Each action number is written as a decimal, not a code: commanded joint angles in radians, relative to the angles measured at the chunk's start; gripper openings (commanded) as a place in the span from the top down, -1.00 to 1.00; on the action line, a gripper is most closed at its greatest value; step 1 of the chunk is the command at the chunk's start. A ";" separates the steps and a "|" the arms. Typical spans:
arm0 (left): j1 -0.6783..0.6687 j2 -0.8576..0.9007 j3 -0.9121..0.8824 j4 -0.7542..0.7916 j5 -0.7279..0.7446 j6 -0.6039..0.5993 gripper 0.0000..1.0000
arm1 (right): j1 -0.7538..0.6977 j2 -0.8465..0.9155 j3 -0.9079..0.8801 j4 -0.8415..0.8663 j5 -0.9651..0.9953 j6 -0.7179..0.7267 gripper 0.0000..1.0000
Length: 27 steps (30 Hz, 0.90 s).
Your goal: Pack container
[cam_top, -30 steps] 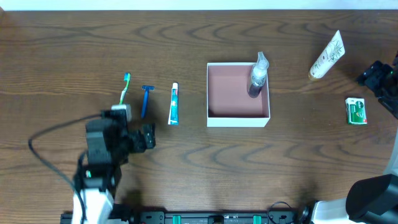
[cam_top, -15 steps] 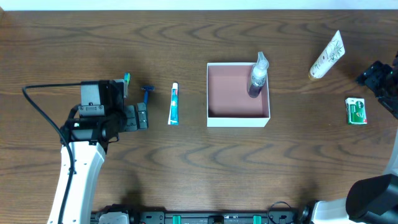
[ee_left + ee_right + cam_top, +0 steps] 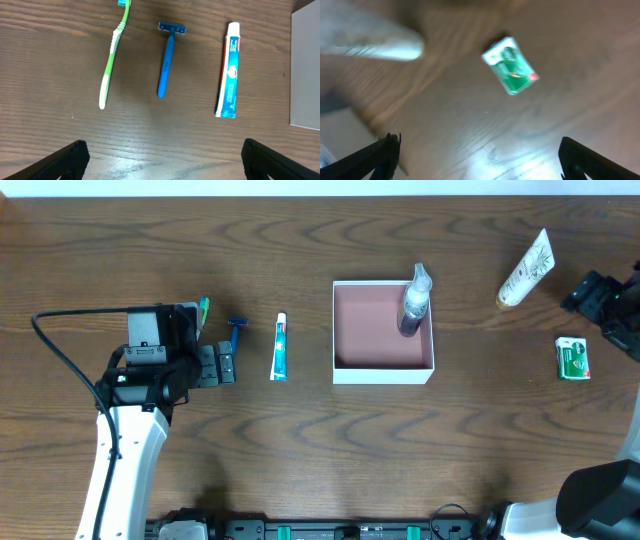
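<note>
Left pincer [image 3: 162,150] is hanging wide open just short of the razor [image 3: 167,57], and I am worrying its spread is risking sweeping the toothbrush [image 3: 112,55] and toothpaste [image 3: 229,70] in too.

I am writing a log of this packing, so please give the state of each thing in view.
Box: open, holds only the bottle.
Bottle: in box, far right corner.
Toothbrush: lying flat, outside box.
Razor: lying flat, outside box.
Toothpaste: lying flat, outside box.
Tube: standing on its cap outside box.
Green packet: lying outside box.
Left end effector: open, empty.
Right end effector: open, empty.
</note>
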 commanded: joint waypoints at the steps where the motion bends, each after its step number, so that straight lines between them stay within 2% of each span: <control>1: -0.003 0.005 0.020 0.000 -0.009 0.009 -0.96 | -0.010 0.007 0.000 0.004 -0.127 -0.166 -0.98; 8: -0.003 0.005 0.020 0.000 -0.009 0.009 -0.96 | -0.010 0.007 0.000 0.005 -0.127 -0.178 -0.99; 13: -0.003 0.005 0.020 0.000 -0.009 0.009 -0.96 | -0.008 0.007 0.000 0.017 -0.119 -0.313 -0.98; 17: -0.003 0.005 0.020 0.000 -0.009 0.009 -0.96 | -0.008 0.007 -0.004 0.031 -0.016 -0.382 -0.99; 21: -0.003 0.005 0.020 0.000 -0.009 0.009 -0.96 | -0.008 0.009 -0.032 0.010 -0.043 -0.556 -0.98; 27: -0.003 0.005 0.020 0.000 -0.009 0.009 -0.96 | -0.024 0.009 -0.132 0.148 0.039 -0.591 -0.98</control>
